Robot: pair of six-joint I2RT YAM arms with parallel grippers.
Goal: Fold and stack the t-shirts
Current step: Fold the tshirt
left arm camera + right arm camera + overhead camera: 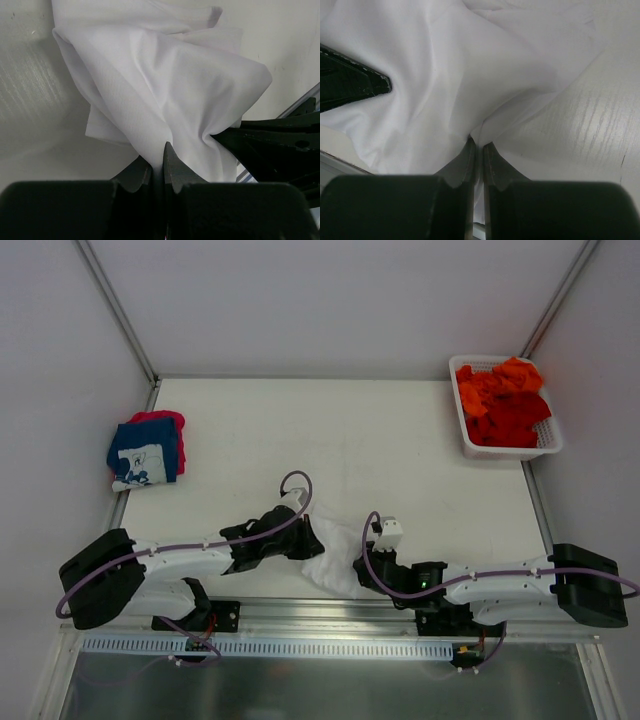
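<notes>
Orange-red tees, perhaps several, fill basket; left pincer, right pincer clamp white tee.

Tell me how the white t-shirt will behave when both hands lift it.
Likely floppy: the white t-shirt bunches in soft folds at the left hand and right hand, so it should sag between them. Probably light, since the cloth looks thin. Such small pinches might slip.

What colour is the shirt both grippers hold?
Plain white t-shirt; the left wrist view shows it best.
</notes>
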